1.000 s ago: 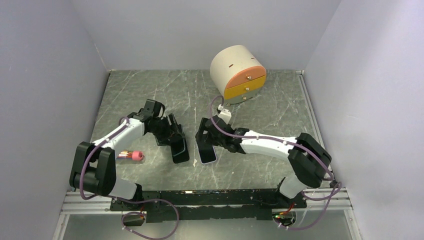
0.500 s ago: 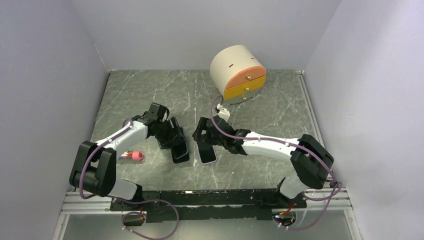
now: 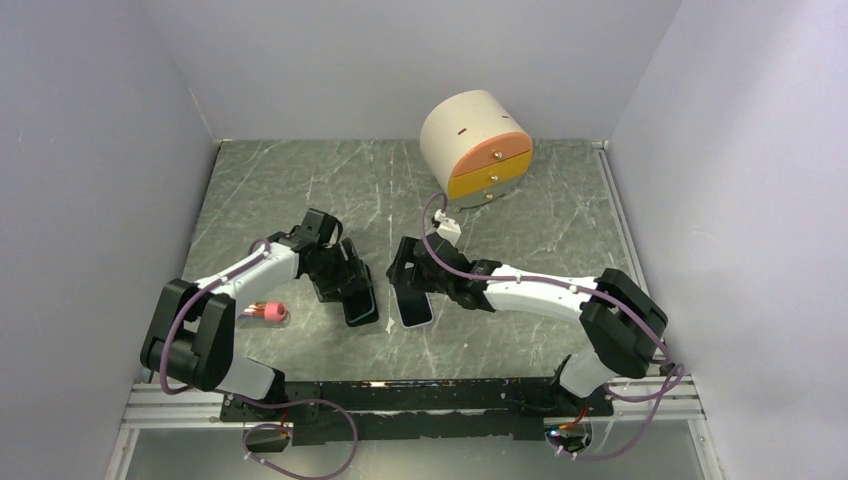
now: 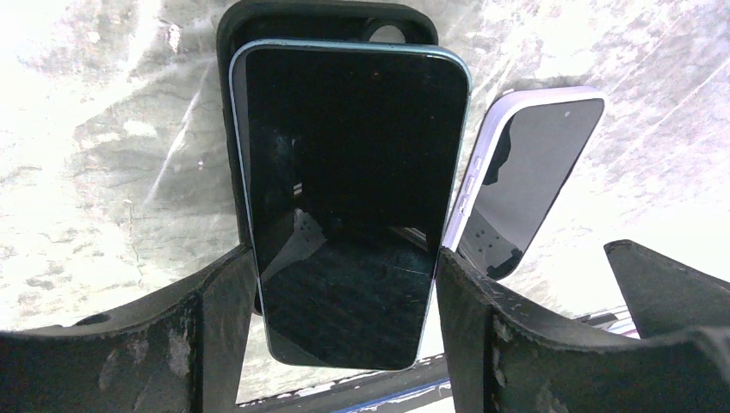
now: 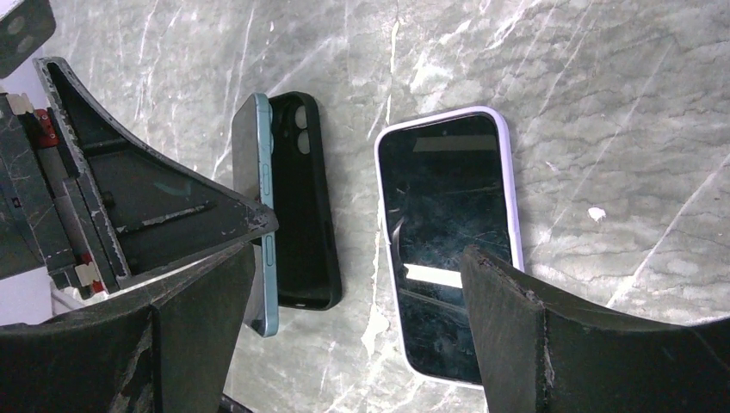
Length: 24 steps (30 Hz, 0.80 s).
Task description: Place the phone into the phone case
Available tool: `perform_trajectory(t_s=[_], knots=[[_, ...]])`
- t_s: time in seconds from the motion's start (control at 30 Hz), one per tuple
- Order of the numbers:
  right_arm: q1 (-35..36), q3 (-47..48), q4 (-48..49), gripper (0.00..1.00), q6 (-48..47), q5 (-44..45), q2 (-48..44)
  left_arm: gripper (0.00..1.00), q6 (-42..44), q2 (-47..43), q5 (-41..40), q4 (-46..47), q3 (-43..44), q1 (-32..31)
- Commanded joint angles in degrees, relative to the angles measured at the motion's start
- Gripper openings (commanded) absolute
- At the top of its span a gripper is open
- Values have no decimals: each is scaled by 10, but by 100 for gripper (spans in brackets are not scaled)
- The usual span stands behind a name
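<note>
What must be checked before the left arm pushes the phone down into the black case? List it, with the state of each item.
1. Grip: the left fingers press both long sides of the phone. Ok.
2. The black case lies open side up on the table. Ok.
3. Phone square over the case: it is offset, with the case showing past its top and left. Not ok.
4. Phone level: the right wrist view shows it tilted, one long edge raised. Not ok.
5. The lilac-cased phone lies apart from the black case. Ok.
6. The right fingers are open over the lilac-cased phone; whether they touch it: cannot tell.
</note>
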Motion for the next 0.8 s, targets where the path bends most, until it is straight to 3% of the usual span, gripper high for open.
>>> perform_trajectory(t_s=[0.0,0.3,0.6,0.77], knots=[[1,-3,30,92,-1,-4,-12,39,-2,9,-8,-2,8,-3],[1,-6,38,92,-3,-9,-12,49,-4,25,-8,5,5,-6],[1,-5,39,91,-6,-12,-9,74,8,11,-31,-21,19,-8],[1,-16,47,91,-6,-12,-18,79,23,17,-34,-25,28,-8]])
